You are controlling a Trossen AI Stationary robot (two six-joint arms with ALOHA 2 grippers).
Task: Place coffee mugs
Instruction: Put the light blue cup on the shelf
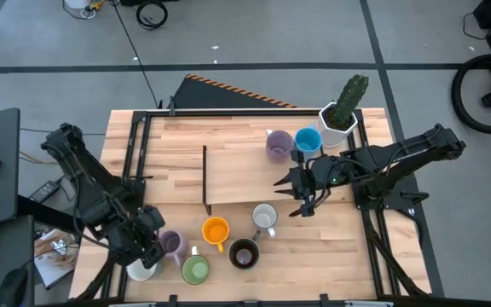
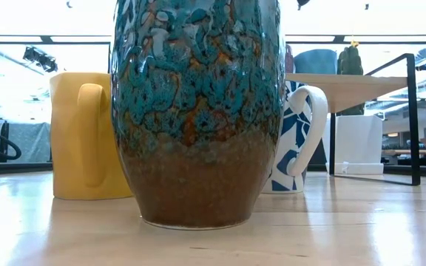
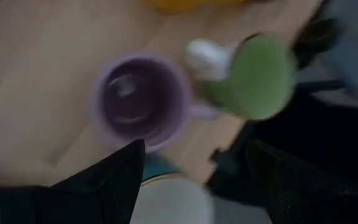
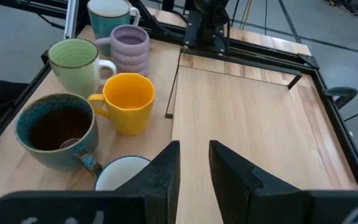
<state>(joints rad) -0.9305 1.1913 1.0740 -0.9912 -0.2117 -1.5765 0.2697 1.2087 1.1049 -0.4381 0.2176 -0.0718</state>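
Teal-over-brown glazed ceramic mug [image 2: 197,111] fills the low view; overhead, left pincer [image 1: 147,247] gapes above a lavender mug [image 1: 172,245], right pincer [image 1: 301,194] parted, empty.

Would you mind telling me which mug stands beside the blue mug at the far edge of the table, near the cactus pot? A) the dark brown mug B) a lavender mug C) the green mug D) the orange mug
B: in the high view a lavender mug stands right beside the blue mug, close to the cactus pot.
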